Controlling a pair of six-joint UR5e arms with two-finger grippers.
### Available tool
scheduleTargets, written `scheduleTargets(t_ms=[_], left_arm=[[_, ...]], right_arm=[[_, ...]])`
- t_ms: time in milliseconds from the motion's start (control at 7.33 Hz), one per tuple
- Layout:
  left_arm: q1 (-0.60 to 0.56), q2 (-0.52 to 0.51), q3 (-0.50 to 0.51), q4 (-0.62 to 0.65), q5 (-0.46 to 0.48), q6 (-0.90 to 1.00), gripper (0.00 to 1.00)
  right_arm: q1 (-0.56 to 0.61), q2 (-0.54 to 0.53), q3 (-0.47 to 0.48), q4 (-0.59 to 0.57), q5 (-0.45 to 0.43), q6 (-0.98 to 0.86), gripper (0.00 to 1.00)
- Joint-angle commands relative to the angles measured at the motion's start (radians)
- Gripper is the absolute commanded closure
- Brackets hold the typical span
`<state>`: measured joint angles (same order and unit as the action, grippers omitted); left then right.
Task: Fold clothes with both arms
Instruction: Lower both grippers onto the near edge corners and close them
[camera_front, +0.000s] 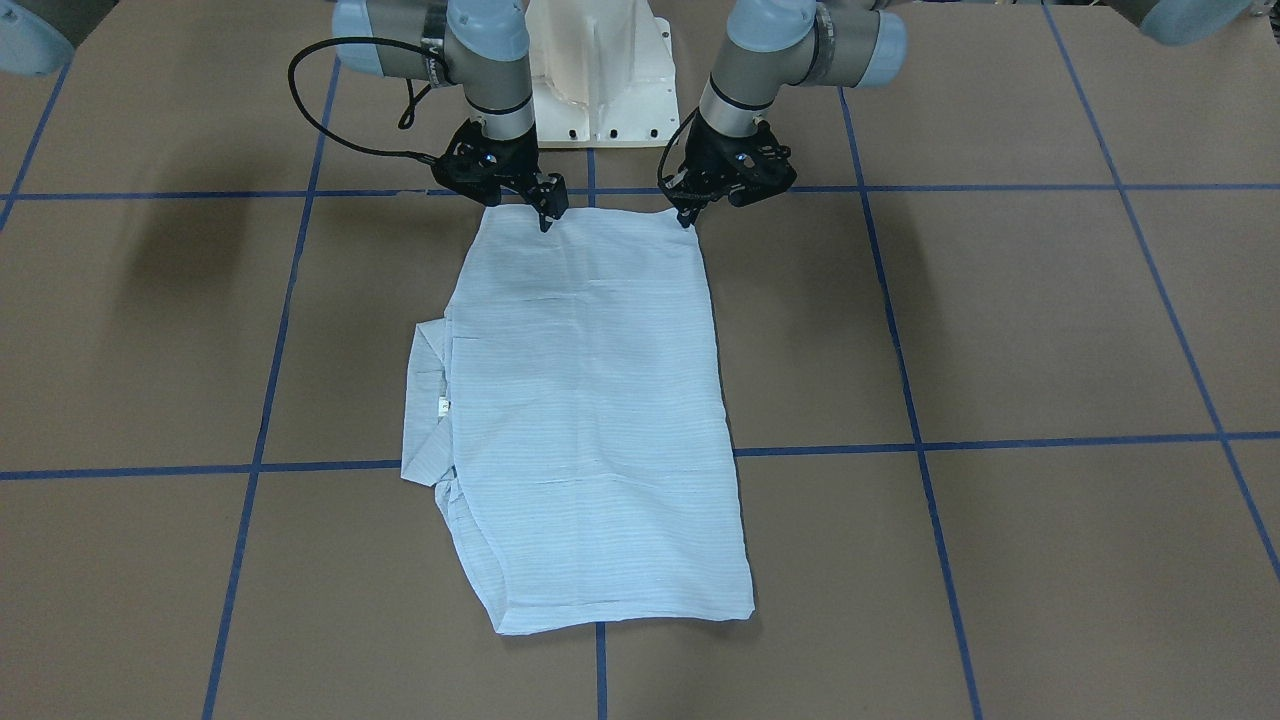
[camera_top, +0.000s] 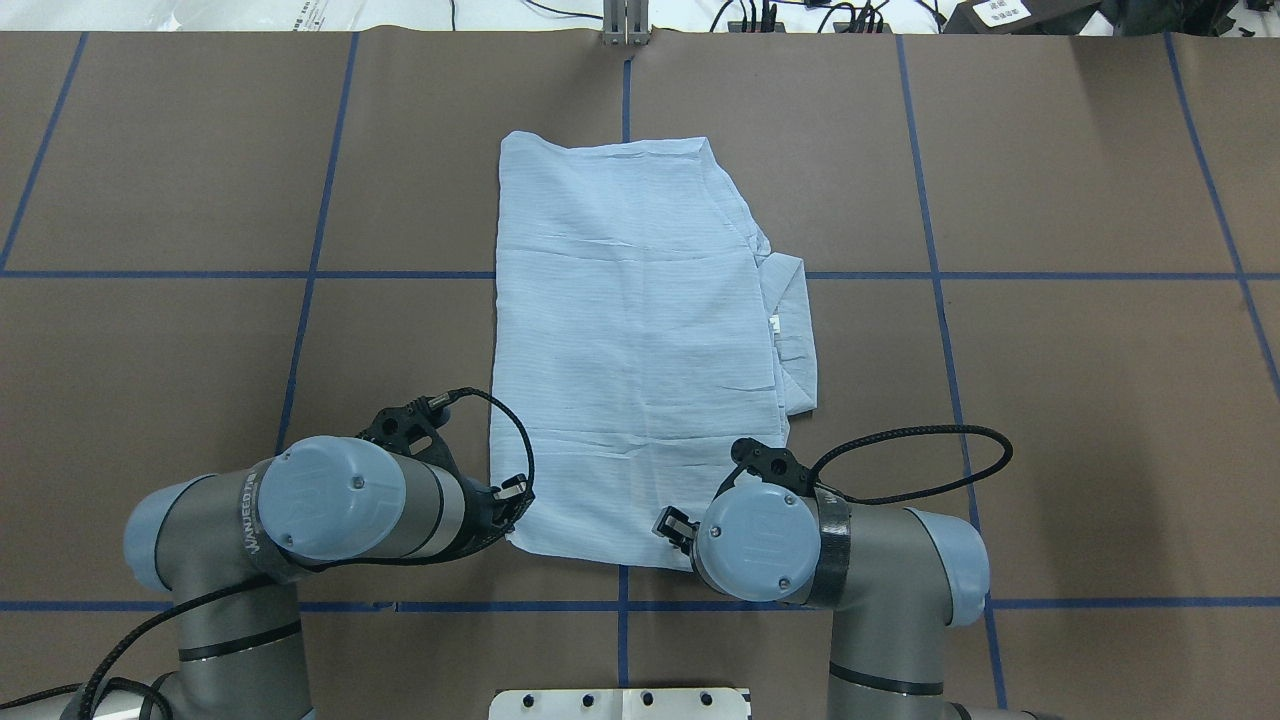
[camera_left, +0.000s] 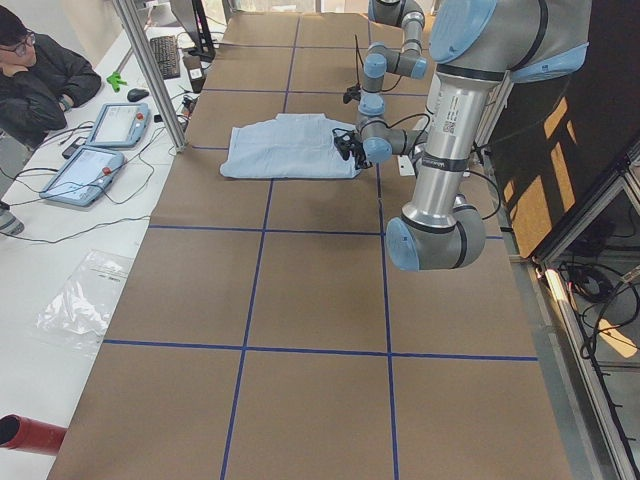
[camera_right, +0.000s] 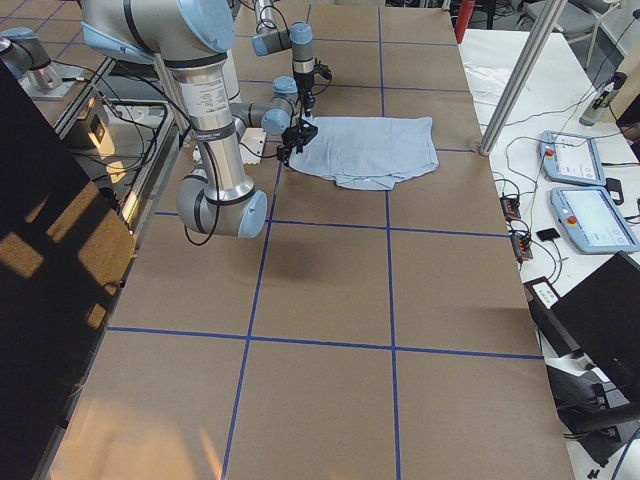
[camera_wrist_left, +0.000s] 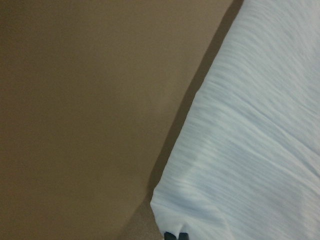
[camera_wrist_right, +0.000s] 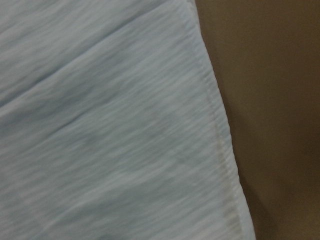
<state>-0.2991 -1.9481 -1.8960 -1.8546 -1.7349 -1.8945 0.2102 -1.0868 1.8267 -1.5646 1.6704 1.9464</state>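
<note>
Brown tabletop (camera_top: 150, 150) is carrying a folded light blue shirt (camera_top: 630, 330) as left tool (camera_front: 688, 218) is pinching one corner and right tool (camera_front: 548, 215) is open at the other by the robot-side edge.

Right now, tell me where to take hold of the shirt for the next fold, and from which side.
Probably best: grip the shirt by its two robot-side corners, one per arm, coming down from the robot's edge. It lies flat as a long rectangle, and the left gripper and right gripper sit at that edge.
</note>
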Motion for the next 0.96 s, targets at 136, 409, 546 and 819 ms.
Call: scheduleTargets(t_ms=[136,409,546,819], left_arm=[[-0.002,0.0,0.0,0.0,0.0,0.0,1.0],[-0.002,0.002,0.0,0.0,0.0,0.0,1.0],[-0.002,0.0,0.0,0.0,0.0,0.0,1.0],[0.0,0.0,0.002,0.0,0.0,0.0,1.0]], right_arm=[[0.0,-0.001,-0.001,0.0,0.002,-0.001,0.37],[0.0,-0.004,-0.001,-0.002,0.003,-0.004,0.37],[0.0,-0.007,0.002,-0.002,0.006,-0.006,0.34],[0.0,-0.009,0.003,-0.003,0.009,-0.006,0.13]])
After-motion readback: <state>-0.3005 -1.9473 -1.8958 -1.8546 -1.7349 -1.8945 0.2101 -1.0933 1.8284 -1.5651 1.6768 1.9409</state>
